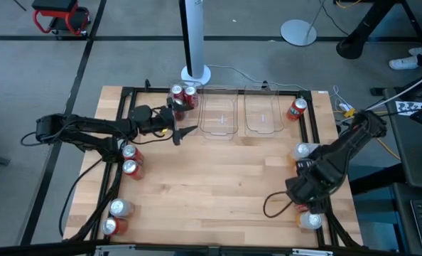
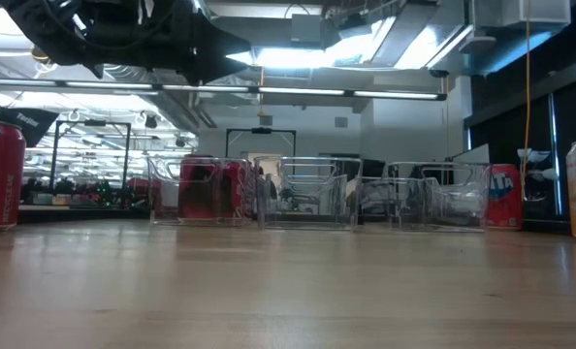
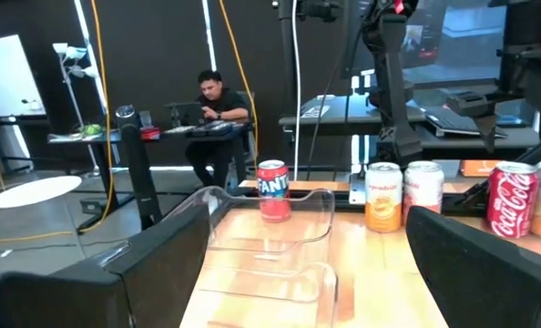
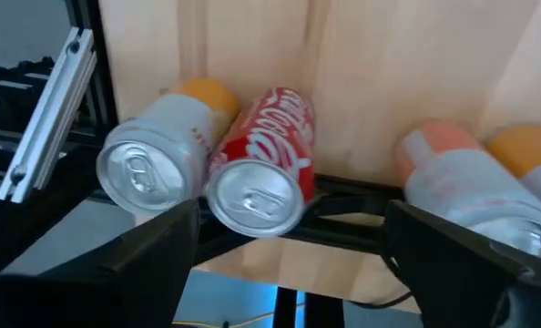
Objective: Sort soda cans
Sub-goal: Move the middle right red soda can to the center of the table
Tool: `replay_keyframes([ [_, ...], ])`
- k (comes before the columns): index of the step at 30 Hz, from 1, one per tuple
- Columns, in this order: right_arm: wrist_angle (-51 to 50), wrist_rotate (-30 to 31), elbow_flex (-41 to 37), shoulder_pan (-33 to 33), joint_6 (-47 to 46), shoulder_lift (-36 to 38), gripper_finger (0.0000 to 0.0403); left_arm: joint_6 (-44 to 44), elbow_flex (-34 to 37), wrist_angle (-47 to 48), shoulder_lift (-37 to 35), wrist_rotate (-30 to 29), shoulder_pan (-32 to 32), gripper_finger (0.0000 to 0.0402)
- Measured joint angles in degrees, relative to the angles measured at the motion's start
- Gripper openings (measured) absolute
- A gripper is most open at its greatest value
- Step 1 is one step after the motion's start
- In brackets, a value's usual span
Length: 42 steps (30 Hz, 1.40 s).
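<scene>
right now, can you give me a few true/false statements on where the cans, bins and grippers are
1. Two of the three clear bins are empty. True.
2. The left gripper holds a red can. False: its fingers are open and empty, beside the left bin.
3. Cans stand at the table's far edge in the left bin. True.
4. The right gripper hovers over the bins. False: it is at the table's near right corner, by the cans there.
5. The right gripper is open. True.
</scene>
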<state>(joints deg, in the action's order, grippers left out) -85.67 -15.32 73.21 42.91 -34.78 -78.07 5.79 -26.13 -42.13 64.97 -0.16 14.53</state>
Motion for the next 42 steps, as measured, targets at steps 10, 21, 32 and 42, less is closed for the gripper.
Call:
replay_keyframes([
  [10, 2.0, -0.4, -1.3, 2.2, -2.0, -3.0, 0.0349, 0.2, 0.0, 0.0, 0.0, 0.0, 0.0, 0.0359],
  [21, 6.7, -2.7, -7.7, 2.1, -0.4, -3.2, 0.0349, 0.2, 0.0, 0.0, 0.0, 0.0, 0.0, 0.0359],
  [32, 10.0, -6.4, -12.0, 2.1, 0.8, -3.2, 0.0349, 0.2, 0.0, 0.0, 0.0, 0.0, 0.0, 0.0359],
  [42, 11.2, -7.2, -15.0, 2.1, 2.3, -3.2, 0.0349, 0.2, 0.0, 0.0, 0.0, 0.0, 0.0, 0.0359],
])
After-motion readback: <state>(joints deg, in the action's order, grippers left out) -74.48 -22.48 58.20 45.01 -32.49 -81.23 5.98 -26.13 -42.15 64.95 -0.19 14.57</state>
